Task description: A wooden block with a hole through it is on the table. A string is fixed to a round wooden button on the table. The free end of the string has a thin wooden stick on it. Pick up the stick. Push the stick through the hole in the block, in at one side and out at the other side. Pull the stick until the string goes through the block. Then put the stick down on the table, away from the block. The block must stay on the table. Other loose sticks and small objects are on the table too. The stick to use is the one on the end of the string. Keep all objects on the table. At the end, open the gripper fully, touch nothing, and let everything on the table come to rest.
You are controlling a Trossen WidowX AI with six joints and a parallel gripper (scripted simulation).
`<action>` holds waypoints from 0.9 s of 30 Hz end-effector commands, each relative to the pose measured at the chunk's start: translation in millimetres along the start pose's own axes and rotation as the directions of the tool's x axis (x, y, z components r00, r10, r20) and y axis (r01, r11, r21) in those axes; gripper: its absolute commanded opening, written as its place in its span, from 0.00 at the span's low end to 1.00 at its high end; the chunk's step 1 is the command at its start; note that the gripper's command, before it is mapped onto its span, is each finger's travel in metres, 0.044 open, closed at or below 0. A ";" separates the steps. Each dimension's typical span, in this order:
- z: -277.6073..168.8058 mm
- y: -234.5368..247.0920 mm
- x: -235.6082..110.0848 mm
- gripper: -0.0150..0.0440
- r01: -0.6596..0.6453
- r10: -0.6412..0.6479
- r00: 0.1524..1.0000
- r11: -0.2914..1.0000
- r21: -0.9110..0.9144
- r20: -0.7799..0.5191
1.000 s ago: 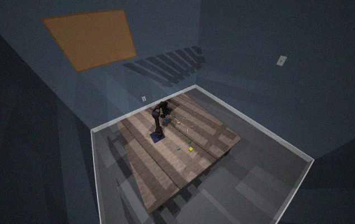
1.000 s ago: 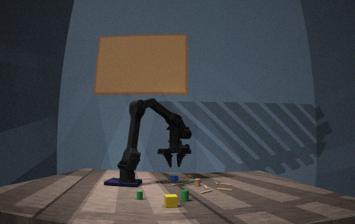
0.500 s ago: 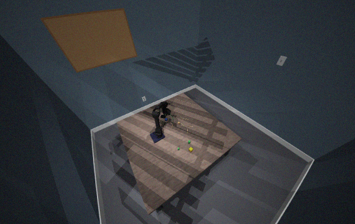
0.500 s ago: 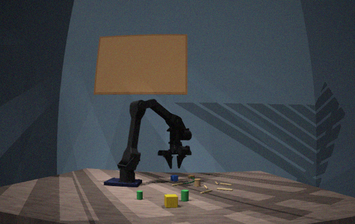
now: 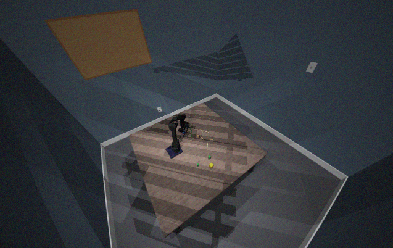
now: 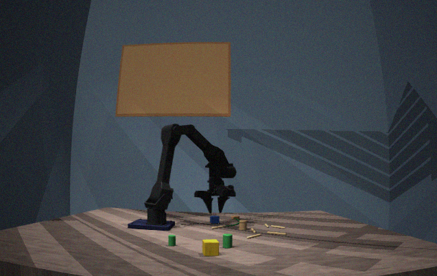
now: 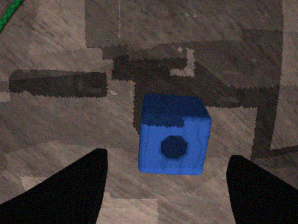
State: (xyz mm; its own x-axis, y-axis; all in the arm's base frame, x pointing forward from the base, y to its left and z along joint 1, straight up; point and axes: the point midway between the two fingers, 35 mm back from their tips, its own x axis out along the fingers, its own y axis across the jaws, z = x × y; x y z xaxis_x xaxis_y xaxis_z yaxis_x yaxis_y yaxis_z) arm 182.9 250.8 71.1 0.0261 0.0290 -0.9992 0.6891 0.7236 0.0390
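A blue block (image 7: 174,143) (image 6: 215,220) with a round hole in its near face sits on the wooden table (image 6: 76,237). My gripper (image 7: 169,163) (image 6: 215,208) hangs just above the block, half open, with nothing between the fingers. A green string (image 6: 231,225) runs from a tan round wooden button (image 6: 243,224) to a thin stick (image 6: 218,226) lying just in front of the block. In the wrist view only a curve of the string shows at the top left; the stick and the button are out of that view.
Several loose sticks (image 6: 276,233) lie to the right of the button. Two green cylinders (image 6: 171,240) (image 6: 227,240) and a yellow cube (image 6: 210,247) (image 5: 211,165) stand nearer the front. The arm's base (image 6: 151,224) is to the left of the block.
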 end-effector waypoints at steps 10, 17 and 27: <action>-0.1 -3.1 23.7 0.66 0.008 -0.008 1.000 1.000 0.006 -0.003; -0.1 -3.6 27.6 0.66 0.008 -0.008 1.000 1.000 0.006 -0.003; 0.1 -2.6 26.0 0.35 0.005 -0.005 1.000 1.000 0.000 -0.001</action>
State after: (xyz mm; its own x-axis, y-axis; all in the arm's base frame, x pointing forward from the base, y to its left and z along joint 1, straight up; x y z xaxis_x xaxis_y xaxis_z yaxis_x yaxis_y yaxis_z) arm 181.6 249.3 44.8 0.0215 0.0250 -0.9995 0.6894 0.7237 0.0330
